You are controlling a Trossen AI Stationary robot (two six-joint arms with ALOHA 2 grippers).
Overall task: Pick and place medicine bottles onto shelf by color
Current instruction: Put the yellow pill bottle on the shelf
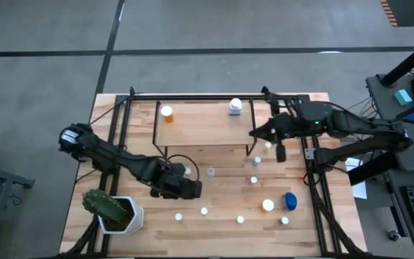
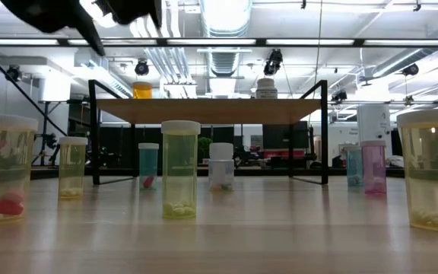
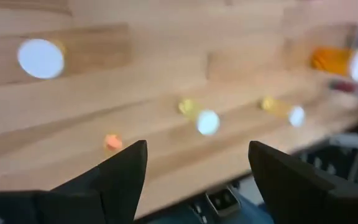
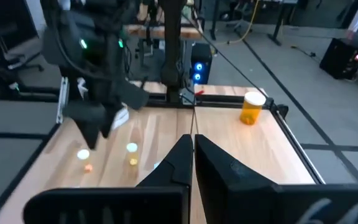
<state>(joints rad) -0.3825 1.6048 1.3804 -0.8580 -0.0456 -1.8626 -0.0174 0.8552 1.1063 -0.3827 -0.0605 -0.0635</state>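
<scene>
The shelf [image 1: 207, 126] stands at the table's far middle on black legs. An orange bottle [image 1: 166, 112] stands on its left part and a white-capped bottle [image 1: 236, 107] on its far right part; both also show in the low view [image 2: 141, 90] [image 2: 265, 88]. Several small bottles stand on the table, among them a wide blue one [image 1: 290, 201] and a white-capped one [image 1: 267, 205]. My left gripper [image 3: 197, 180] is open and empty above the table, in front of the shelf [image 1: 191, 189]. My right gripper [image 4: 192, 152] is shut and empty over the shelf's right end [image 1: 254, 134].
A white pot with a green cactus [image 1: 113, 211] stands at the near left corner. Black frame rails [image 1: 315, 180] run along the table's left and right sides. Bottles [image 1: 204, 211] are scattered over the near middle and right of the table.
</scene>
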